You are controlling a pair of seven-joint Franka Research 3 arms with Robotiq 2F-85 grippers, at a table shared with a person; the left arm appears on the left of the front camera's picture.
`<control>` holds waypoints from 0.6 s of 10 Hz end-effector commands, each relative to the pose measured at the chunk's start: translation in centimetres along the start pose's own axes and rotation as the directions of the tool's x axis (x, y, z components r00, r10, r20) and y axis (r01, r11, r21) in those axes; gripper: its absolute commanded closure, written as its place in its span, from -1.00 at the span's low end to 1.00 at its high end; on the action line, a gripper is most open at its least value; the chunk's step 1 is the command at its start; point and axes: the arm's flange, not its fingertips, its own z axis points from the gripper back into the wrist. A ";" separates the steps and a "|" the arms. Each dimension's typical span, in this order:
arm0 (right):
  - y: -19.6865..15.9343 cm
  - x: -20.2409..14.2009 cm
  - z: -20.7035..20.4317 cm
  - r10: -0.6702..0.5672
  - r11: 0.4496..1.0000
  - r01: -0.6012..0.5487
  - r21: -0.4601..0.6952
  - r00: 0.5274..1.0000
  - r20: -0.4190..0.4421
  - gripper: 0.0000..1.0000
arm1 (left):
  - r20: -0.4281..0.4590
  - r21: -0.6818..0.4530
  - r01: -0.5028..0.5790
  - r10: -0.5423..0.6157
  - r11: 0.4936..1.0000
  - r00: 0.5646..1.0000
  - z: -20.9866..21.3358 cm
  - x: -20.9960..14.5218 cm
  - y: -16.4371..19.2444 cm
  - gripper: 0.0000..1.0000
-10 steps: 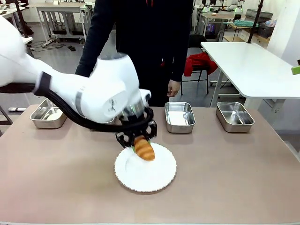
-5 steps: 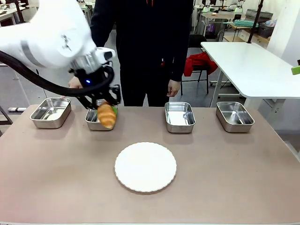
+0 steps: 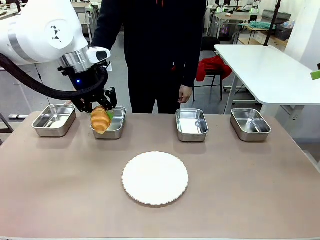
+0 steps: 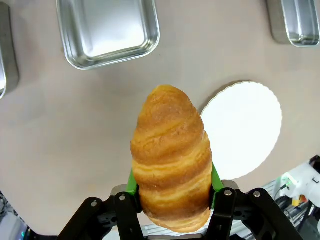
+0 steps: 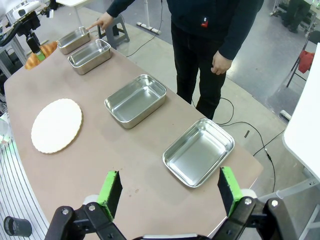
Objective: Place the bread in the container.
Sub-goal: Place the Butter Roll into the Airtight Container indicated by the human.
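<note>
Carrying the bread [image 3: 100,120] clamped by its lower end between the green pads, the left gripper [image 3: 102,116] is hanging high over the table, short of the steel trays, so the croissant is not yet positioned for lowering into one. The person's hand [image 5: 103,21] is pointing at the far-left tray [image 3: 52,121], so the intended tray may be that one. The right gripper [image 5: 170,192] is standing wide apart over the table [image 3: 240,180], holding nothing. Compared with a second ago, the bread is no longer over the white plate [image 3: 155,178]; the arm is now to the left of it.
</note>
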 end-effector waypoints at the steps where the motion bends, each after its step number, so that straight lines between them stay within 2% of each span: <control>1: 0.1 0.1 0.0 0.003 1.000 -0.003 0.006 1.000 0.021 -1.00 | 0.000 0.000 0.000 0.000 1.000 1.000 0.0 0.0 0.0 -0.12; 3: 0.1 0.1 0.0 0.003 1.000 -0.003 0.006 1.000 0.021 -1.00 | 0.001 0.012 0.002 -0.002 1.000 1.000 0.7 0.4 0.9 -0.12; 6: 0.1 0.1 0.0 0.003 1.000 -0.003 0.006 1.000 0.021 -1.00 | -0.091 0.002 0.043 -0.043 0.999 0.995 6.5 1.4 10.7 -0.12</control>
